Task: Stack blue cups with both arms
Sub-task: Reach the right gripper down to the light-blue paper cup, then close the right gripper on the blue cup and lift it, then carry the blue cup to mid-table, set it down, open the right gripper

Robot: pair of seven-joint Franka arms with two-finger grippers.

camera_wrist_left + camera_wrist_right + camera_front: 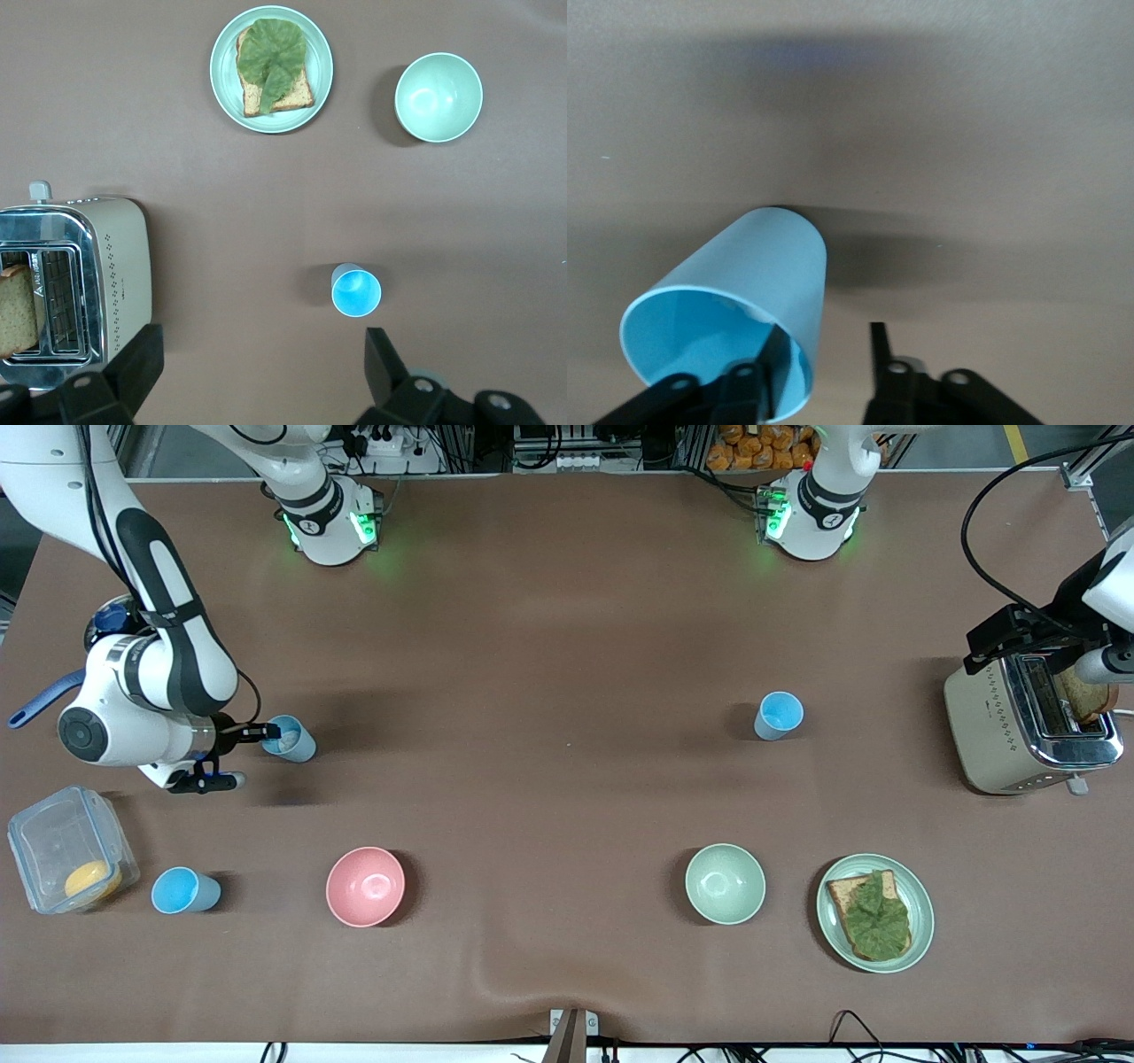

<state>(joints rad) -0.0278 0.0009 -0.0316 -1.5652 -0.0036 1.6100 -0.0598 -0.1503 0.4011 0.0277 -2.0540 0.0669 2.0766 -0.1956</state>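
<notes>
A duller grey-blue cup (292, 740) with a white bit inside stands on the table toward the right arm's end. My right gripper (241, 757) is open at it. In the right wrist view one finger (764, 367) is inside the cup (757, 266) and the other is outside, so the rim wall lies between them, with a gap. A brighter sky-blue cup (780, 715) stands toward the left arm's end and shows in the left wrist view (356, 290). My left gripper (1001, 642) is open and empty, high up beside the toaster (1019, 731); its fingers are wide apart (263, 372).
Another sky-blue cup (184, 890) stands near a clear lidded box (66, 859). A pink bowl (365, 886), a pale green bowl (725, 883) and a plate with toast and a leaf (875, 912) lie nearer the front camera. The toaster holds a bread slice (18, 310).
</notes>
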